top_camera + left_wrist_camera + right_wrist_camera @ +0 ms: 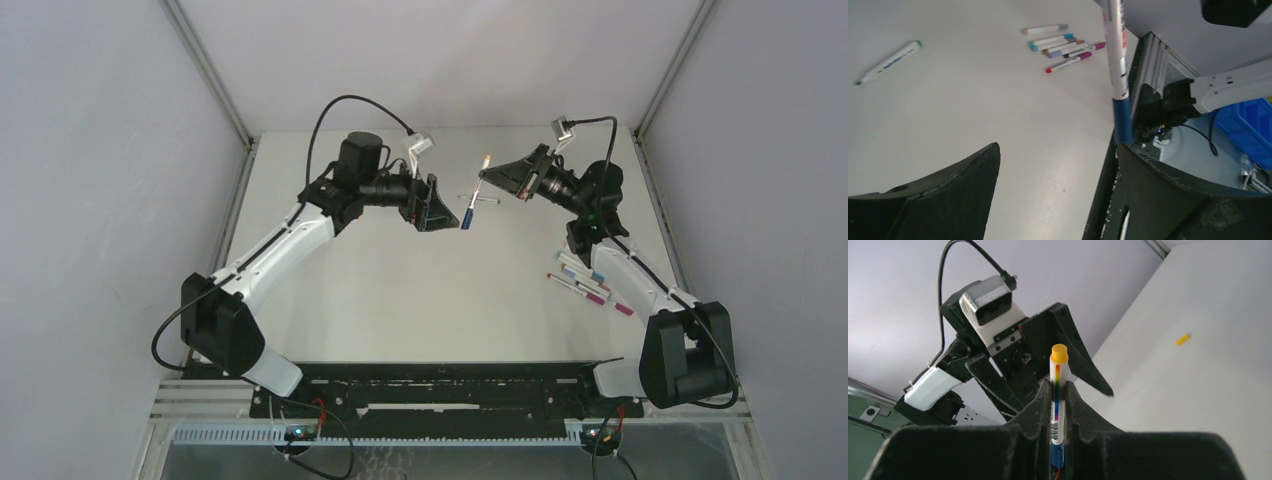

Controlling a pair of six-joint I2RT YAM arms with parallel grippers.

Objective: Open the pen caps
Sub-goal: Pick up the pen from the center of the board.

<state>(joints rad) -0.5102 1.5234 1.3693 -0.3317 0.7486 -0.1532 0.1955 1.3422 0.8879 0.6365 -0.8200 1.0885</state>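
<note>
While my right hand (pixel 1058 388) pinches a slim white-barrelled pen (pixel 1058 371) with an orange-yellow top, held above the white table (pixel 400 300), my left hand (pixel 1058 155) stands wide. The pen's blue cap (pixel 1122 117) is just beside one finger. Other white pens (pixel 1063 47) lie grouped by the right arm.

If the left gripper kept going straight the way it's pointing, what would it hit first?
Probably the blue end of the pen held by the right gripper: it hangs just ahead, beside one finger of the open left gripper. Depth is hard to judge.
</note>
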